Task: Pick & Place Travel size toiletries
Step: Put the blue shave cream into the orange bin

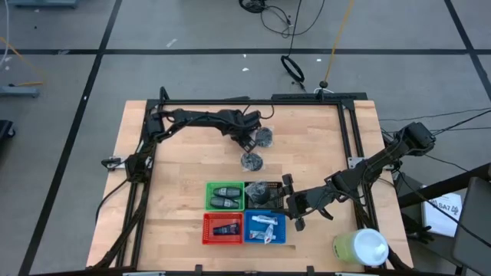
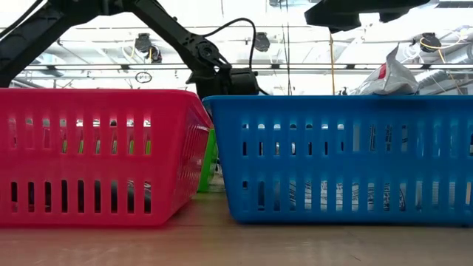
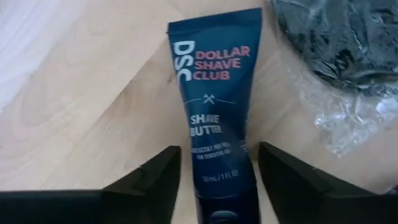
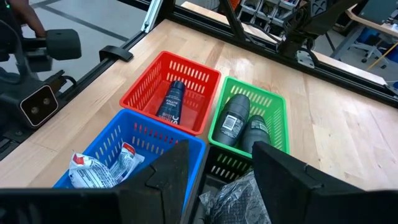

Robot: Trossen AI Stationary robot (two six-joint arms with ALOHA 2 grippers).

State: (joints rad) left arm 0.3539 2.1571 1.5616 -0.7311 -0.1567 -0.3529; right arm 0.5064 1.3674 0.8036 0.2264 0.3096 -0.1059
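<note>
The dark blue tube (image 3: 214, 118), in the middle of the left wrist view, carries white "DSC" running sideways beside pink "DOLLAR SHAVE CLUB". Under a small crossed-tools emblem stands "SHAVE BUTTER", then fine print ending "30 mL / 1 FL OZ". Nothing else can be read.

**Even overhead light, soft close-ups**

From above we see the pale wooden tabletop (image 1: 184, 161) evenly lit, with only faint shadows under the arms. At table height, bright ceiling lamps wash out the room behind, and the red slotted plastic tray (image 2: 96, 155) and blue slotted plastic tray (image 2: 340, 159) loom large and slightly soft. In the left wrist view, the dark blue shave-butter tube (image 3: 214, 106) is mildly blurred, and glare glints on crinkled clear wrapping (image 3: 336, 118).
</note>
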